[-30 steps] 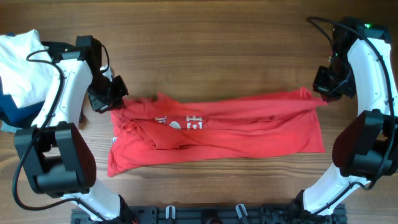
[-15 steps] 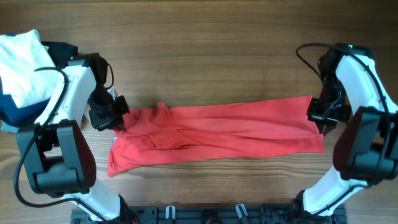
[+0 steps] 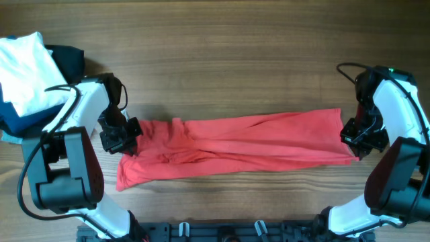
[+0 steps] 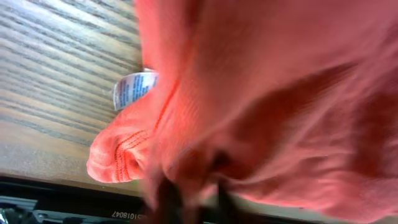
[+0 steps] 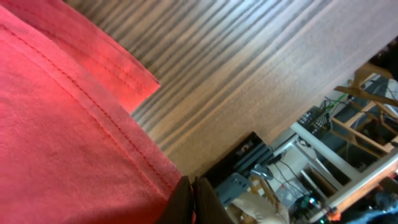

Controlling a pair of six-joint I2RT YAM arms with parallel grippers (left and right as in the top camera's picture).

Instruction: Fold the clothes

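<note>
Half-folded T-shirt [image 3: 248, 141] lies across the worktop [image 3: 235, 60]; right gripper [image 3: 356, 142], three o'clock, pinches its hem; whether the left gripper [image 3: 126, 138], nine o'clock, holds it is unclear. Likely next: release, cross-fold.

Wood-grained surface carrying a shirt and a pile of garments

The brown surface [image 3: 222, 54] bears a red T-shirt [image 3: 242, 141], stretched in a long band from left to right across its middle and rumpled at the left end. At the far left corner, apart from the shirt, a white garment [image 3: 23, 70] lies heaped with a black garment [image 3: 67, 59] and a blue garment [image 3: 12, 119].
</note>
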